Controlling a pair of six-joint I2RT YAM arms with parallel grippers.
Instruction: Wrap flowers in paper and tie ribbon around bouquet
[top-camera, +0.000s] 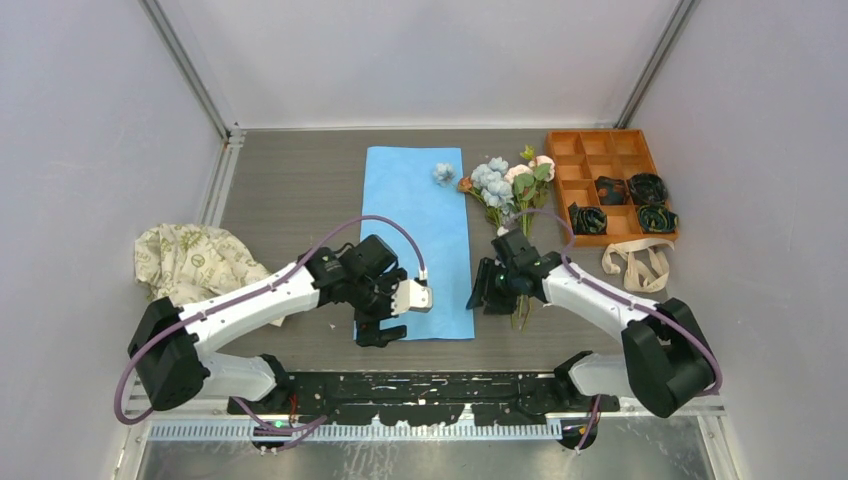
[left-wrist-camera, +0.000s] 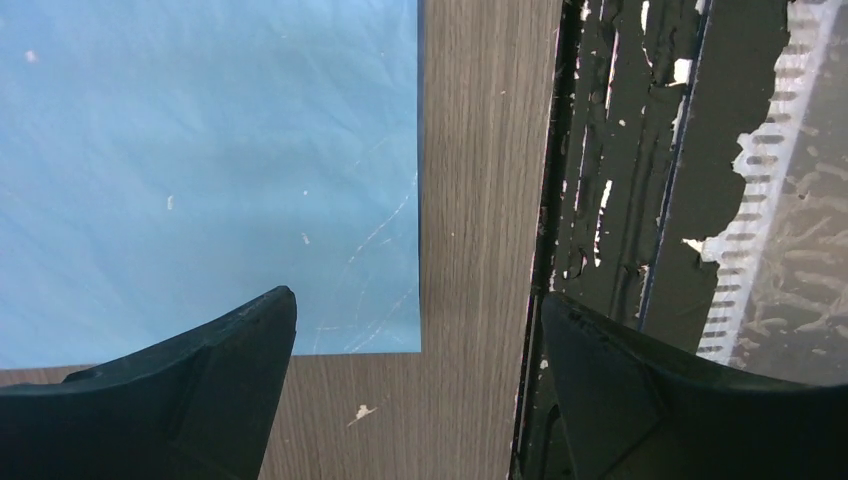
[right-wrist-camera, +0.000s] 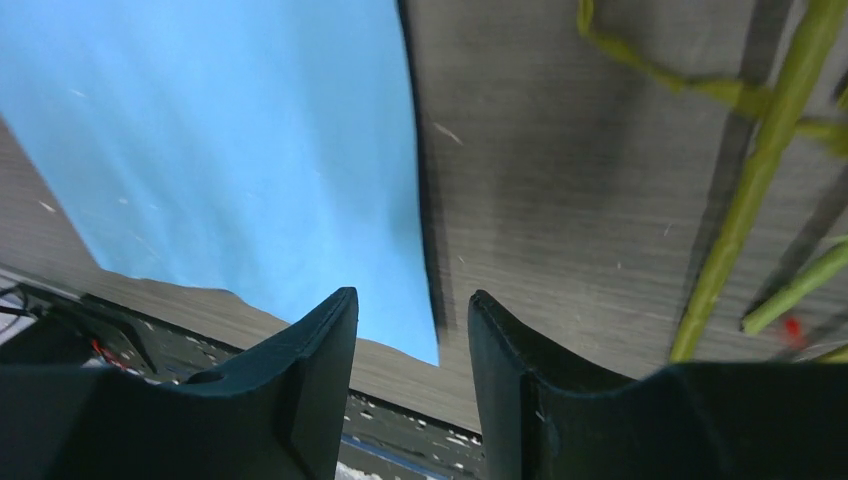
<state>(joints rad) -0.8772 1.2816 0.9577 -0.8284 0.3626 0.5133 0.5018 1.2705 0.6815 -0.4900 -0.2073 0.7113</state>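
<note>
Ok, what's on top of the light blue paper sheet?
On the light blue paper sheet, one small pale blue bloom near its far end; anything beneath it is hidden.

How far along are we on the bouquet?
Done: paper lies flat. In hand: right gripper straddles the sheet's flower-side edge, jaws apart; left gripper open over its near edge. Left: flowers lie beside the sheet, unwrapped; ribbon untied by the tray.

arms (top-camera: 250, 300): white links, black joints | cables (top-camera: 385, 222): purple | jaws: black
</note>
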